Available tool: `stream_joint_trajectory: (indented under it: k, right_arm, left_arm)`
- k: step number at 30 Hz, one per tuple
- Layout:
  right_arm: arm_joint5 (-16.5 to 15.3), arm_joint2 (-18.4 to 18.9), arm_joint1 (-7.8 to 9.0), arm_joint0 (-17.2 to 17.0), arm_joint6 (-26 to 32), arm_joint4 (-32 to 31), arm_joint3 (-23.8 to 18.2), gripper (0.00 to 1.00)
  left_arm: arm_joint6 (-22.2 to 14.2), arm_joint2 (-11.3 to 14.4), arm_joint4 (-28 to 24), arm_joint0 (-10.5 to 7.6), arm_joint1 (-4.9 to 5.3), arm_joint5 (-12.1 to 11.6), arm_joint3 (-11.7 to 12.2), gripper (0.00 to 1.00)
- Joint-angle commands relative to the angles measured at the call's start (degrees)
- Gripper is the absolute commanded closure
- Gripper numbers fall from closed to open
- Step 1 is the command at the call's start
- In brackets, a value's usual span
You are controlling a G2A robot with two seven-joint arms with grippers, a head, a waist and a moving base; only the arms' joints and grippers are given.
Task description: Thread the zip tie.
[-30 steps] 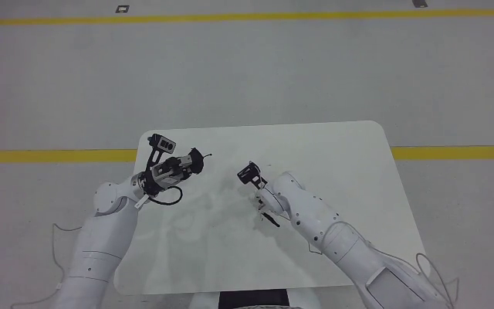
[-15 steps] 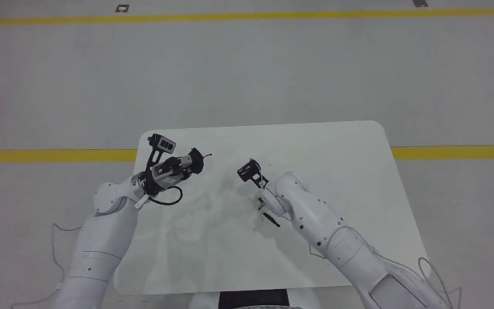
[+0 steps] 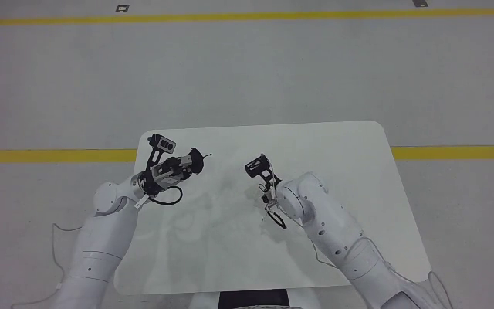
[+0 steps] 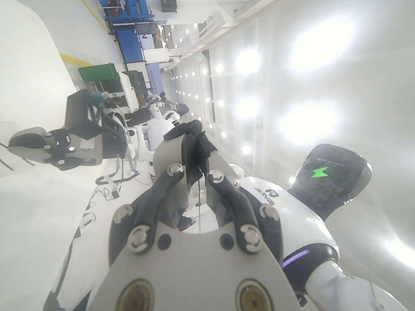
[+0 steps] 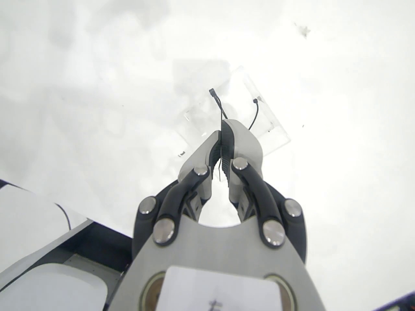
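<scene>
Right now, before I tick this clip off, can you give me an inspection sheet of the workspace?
Surface: white table, carrying a clear tray.
Job's things: zip tie held above the tray; spare zip tie lying on it.
Clutter: one small scrap on the table.
Grippers: right gripper shut on the zip tie; left gripper shut, with a thin black strip between its fingers.
Cables: black loop at the left wrist.
Surroundings: grey floor with yellow lines.
</scene>
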Motion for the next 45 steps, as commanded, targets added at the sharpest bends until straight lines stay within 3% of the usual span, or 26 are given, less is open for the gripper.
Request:
stream_joint_trajectory:
  k: [1,4,11,20,22,31,34,39,45]
  right_arm:
    - [-0.63,2.20,0.34,-1.35,-1.06,2.40,-1.49,1.00]
    - [-1.49,4.59,0.75,-2.85,-2.45,4.99,-2.93,1.00]
    - [-4.43,12.11,1.56,-7.05,-9.06,18.50,-6.04,1.00]
    - [-10.95,18.34,2.24,-9.39,-14.17,36.96,-4.03,1.00]
    - [-13.43,18.89,2.42,-9.23,-13.92,39.88,-3.06,1.00]
    - [-13.43,18.89,2.42,-9.23,-13.92,39.88,-3.06,1.00]
    - [-13.74,18.68,2.50,-9.37,-16.59,38.34,-2.93,1.00]
    - [-13.64,20.08,2.22,-8.58,-23.56,48.18,-3.54,1.00]
    - [-15.84,20.58,1.90,-8.18,-30.19,58.12,-4.13,1.00]
  left_arm:
    - [0.00,0.00,0.00,0.00,0.00,0.00,0.00,1.00]
    - [0.00,0.00,0.00,0.00,0.00,0.00,0.00,1.00]
    - [0.00,0.00,0.00,0.00,0.00,0.00,0.00,1.00]
    - [0.00,0.00,0.00,0.00,0.00,0.00,0.00,1.00]
    - [0.00,0.00,0.00,0.00,0.00,0.00,0.00,1.00]
    - [0.00,0.00,0.00,0.00,0.00,0.00,0.00,1.00]
    - [2.93,0.83,0.52,0.62,-0.12,0.09,-0.86,1.00]
    - [6.67,1.75,0.80,3.34,-0.88,0.00,-3.12,1.00]
    - [6.33,1.05,4.13,5.28,-2.74,0.00,-2.87,1.00]
